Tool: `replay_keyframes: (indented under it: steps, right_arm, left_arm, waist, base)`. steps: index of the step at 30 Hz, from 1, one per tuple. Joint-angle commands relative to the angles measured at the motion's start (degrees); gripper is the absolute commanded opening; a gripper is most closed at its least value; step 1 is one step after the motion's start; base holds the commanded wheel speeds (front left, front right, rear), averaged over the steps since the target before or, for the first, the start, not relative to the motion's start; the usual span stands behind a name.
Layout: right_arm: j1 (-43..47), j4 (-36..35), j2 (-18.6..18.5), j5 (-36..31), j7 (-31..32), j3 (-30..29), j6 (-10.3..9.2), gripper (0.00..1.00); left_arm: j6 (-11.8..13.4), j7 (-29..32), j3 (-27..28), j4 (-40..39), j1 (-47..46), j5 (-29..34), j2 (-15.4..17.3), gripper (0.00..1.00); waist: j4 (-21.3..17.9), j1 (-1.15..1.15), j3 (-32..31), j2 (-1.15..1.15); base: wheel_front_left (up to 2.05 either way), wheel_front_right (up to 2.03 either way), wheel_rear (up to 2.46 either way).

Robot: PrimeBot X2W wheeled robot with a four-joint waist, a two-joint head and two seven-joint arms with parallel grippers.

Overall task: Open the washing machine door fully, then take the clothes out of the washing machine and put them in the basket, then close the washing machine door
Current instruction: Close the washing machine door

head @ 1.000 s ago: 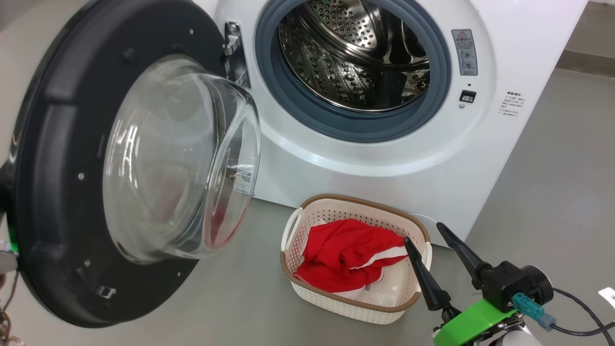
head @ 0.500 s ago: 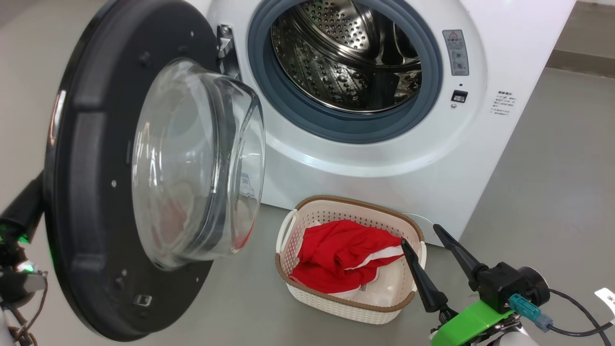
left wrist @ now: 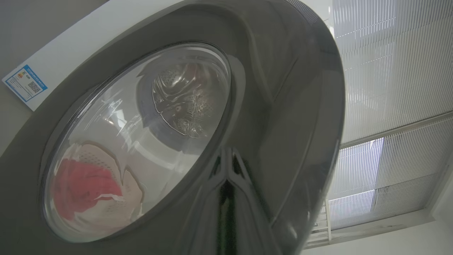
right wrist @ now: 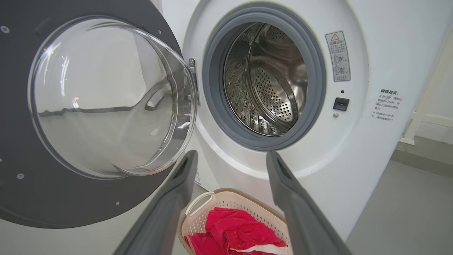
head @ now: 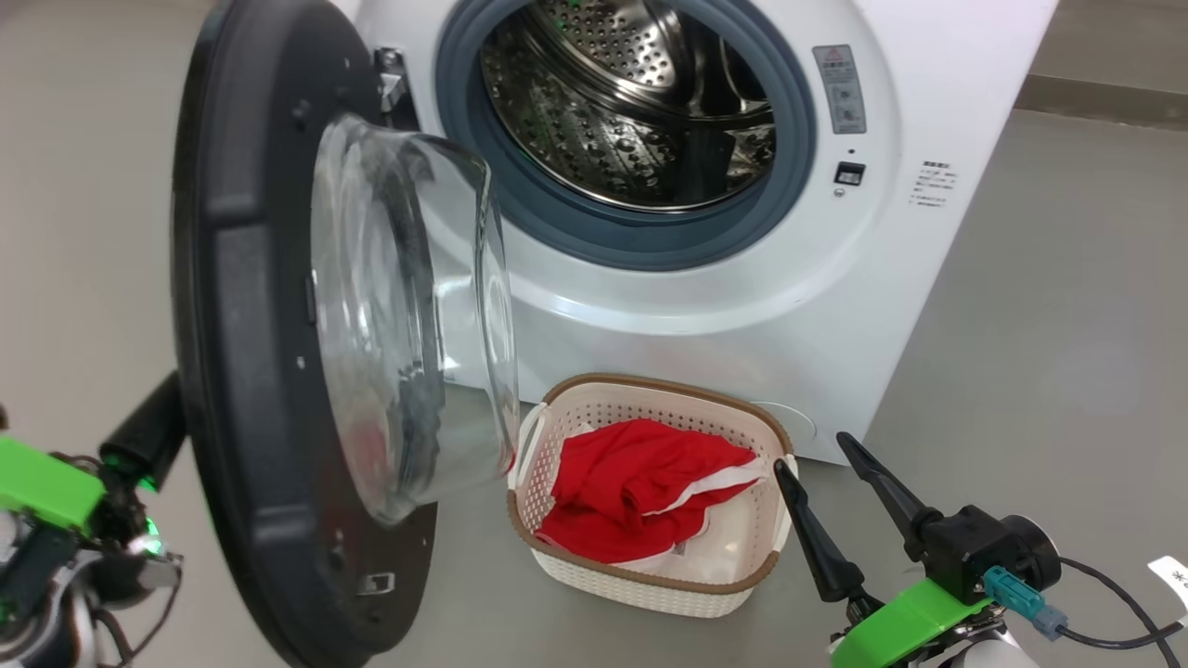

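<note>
1. Our right gripper (head: 812, 455) hangs with its two fingers spread wide and empty, just beside the basket (head: 640, 594).
2. Our left gripper (left wrist: 226, 187), fingers pressed together, rests its tip against the outer face of the washing machine door (head: 251, 371).
3. The clothes (head: 631, 501) lie heaped in the basket, which sits on the floor (head: 1039, 371) before the washing machine (head: 742, 306).
4. Beyond, the door stands swung out and we see into the steel drum (head: 631, 111).

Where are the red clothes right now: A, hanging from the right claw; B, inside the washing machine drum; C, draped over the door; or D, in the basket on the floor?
D: the clothes lie bunched in the basket, beside the open right claw, which holds nothing.
</note>
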Motion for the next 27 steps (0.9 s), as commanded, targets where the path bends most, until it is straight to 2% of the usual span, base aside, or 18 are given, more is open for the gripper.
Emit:
replay_keyframes:
  steps: [1,16,27]
  right_arm:
    - [-1.52,-1.22,0.14,0.51,-0.37,1.16,0.36,1.0]
    - [-1.83,-1.26,0.01,0.95,-0.37,1.08,0.36,1.0]
    - [-1.74,-0.97,-0.41,1.25,-0.37,1.26,0.36,1.0]
  left_arm:
    - [0.11,0.11,0.1,-2.31,-0.02,-1.15,0.97,0.0]
    - [0.72,-7.84,-10.56,-6.87,5.35,-9.85,0.96,0.0]
    - [0.07,-11.38,-12.88,-7.35,6.55,-12.06,0.95,0.0]
  waist:
    - [-0.64,0.0,0.04,0.0]
    - [-4.36,0.0,0.79,0.0]
    - [-6.8,0.0,0.49,0.0]
  base:
    - [0.0,0.0,0.0]
    - [0.0,0.0,0.0]
    - [0.0,0.0,0.0]
